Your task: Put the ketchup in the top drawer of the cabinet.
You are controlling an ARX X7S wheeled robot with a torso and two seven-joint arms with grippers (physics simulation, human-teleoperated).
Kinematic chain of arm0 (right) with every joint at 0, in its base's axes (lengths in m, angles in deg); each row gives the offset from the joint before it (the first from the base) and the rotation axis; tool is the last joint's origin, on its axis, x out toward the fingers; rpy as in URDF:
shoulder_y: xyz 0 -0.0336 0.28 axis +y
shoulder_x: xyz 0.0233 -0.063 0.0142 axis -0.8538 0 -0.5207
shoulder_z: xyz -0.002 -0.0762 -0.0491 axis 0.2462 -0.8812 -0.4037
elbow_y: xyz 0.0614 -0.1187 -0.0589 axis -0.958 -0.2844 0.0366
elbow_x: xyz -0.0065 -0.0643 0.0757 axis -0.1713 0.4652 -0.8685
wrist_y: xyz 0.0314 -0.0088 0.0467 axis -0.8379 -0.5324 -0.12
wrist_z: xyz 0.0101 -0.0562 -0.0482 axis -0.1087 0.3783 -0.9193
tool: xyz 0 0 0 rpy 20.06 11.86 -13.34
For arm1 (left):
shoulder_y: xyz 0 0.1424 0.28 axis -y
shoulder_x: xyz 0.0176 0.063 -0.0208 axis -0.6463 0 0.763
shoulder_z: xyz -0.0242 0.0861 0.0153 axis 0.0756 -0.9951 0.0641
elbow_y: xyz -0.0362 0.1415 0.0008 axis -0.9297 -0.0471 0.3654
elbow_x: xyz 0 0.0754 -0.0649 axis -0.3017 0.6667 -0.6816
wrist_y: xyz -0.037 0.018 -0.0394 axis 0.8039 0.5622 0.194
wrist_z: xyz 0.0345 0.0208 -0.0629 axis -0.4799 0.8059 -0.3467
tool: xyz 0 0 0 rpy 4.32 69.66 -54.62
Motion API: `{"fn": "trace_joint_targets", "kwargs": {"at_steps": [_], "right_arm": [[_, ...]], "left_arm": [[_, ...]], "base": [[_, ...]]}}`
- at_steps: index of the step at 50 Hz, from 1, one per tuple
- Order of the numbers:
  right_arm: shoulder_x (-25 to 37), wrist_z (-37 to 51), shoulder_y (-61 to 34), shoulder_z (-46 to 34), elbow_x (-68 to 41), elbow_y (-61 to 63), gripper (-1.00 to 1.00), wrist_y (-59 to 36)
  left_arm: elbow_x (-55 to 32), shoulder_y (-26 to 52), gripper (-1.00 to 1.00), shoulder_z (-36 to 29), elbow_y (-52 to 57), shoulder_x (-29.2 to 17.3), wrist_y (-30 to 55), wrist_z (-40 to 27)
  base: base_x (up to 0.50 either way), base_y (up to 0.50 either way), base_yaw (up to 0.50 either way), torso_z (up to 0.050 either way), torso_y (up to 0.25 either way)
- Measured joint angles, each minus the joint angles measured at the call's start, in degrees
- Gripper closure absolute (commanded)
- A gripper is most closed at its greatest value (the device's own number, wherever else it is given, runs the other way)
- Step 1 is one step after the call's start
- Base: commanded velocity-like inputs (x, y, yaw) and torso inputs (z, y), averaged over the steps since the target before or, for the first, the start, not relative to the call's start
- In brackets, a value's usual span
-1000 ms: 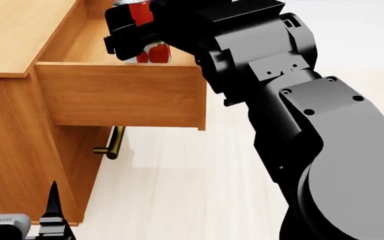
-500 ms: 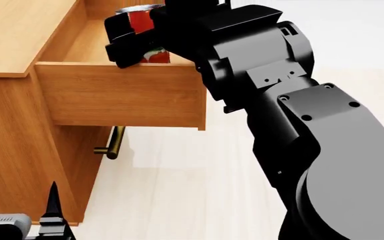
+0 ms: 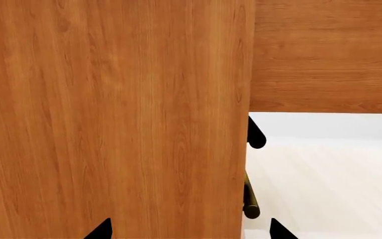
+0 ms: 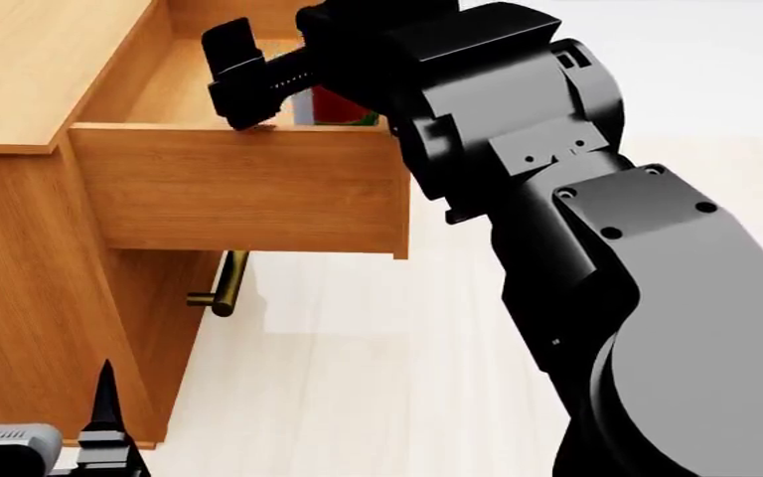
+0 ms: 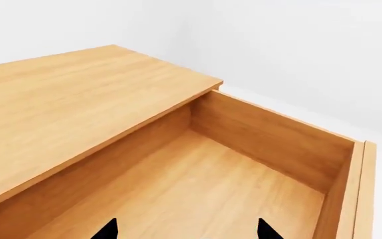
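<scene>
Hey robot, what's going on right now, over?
Right gripper open above the top drawer. Ketchup inside it, mostly hidden behind the arm. Left gripper idle, open, by the cabinet. Nothing blocking.

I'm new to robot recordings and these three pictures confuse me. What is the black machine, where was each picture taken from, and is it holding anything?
These are simulator renders of a wheeled robot with two black arms. The head view looks down from its head: the right gripper reaches over the pulled-out top drawer of a wooden cabinet. Its jaws are open and hold nothing; the ketchup, a red can, shows partly behind the arm, apparently inside the drawer. The right wrist view looks from that arm into the drawer's bare wooden floor. The left wrist view faces the cabinet's side, with the left gripper open, empty and low beside it. A brass handle marks the lower drawer.
</scene>
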Motion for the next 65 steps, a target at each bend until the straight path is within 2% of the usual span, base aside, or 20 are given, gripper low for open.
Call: {"fn": "trace_joint_targets", "kwargs": {"at_steps": [24,49,54,65], "right_arm": [[-0.02,3.37,-1.96,-0.62,-5.53,-1.43,-1.00,13.53],[0.15,7.06,-6.76,-0.67,-7.74,-1.70,-1.00,18.47],[4.01,12.29,-7.59,-0.12,-7.64,5.37,-1.00,21.04],[18.55,29.36,-9.62,0.02,-3.14,32.58,-1.00,27.34]], "left_arm": [[-0.10,0.18,-1.00,-0.43,-0.16,-0.13,-0.08,-0.16],[-0.11,0.39,-1.00,-0.72,3.36,-1.23,1.41,-1.12],[0.08,0.43,-1.00,-0.75,5.08,-1.74,1.88,-1.48],[0.55,0.76,-1.00,-0.98,10.34,-3.06,3.43,-2.37]], "base": [[0.00,0.00,0.00,0.000,0.000],[0.00,0.00,0.00,0.000,0.000],[0.00,0.00,0.00,0.000,0.000],[0.00,0.00,0.00,0.000,0.000]]}}
